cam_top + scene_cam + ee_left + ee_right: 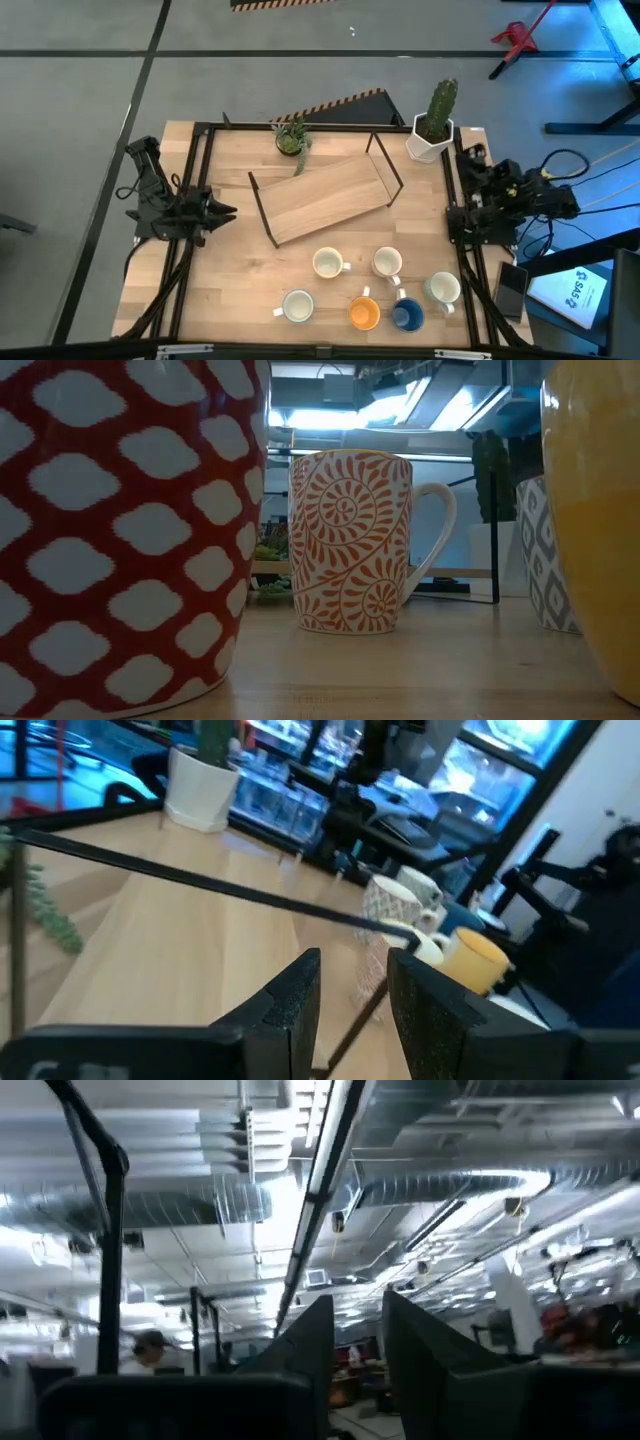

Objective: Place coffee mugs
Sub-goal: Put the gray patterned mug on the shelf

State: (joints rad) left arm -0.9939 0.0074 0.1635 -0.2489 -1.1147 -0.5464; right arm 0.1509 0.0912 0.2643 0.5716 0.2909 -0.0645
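Six mugs stand upright on their bases near the table's near edge: two white ones (328,263) (387,263), a white one (297,306), an orange one (364,313), a blue one (406,315) and a pale one (442,290). The low view shows a red-and-white mug (120,530), an orange-swirl mug (350,540) and a yellow one (595,510) close up. My left gripper (232,211) (355,970) is moving at the table's left edge, open by a narrow gap and empty. My right gripper (462,215) (358,1320) is moving at the right edge, tipped toward the ceiling, open by a narrow gap and empty.
A wooden tray with a black wire frame (325,198) lies slanted at the table's middle. A small green plant (291,138) and a white cactus pot (432,125) stand at the far edge. A black frame (200,180) runs round the table.
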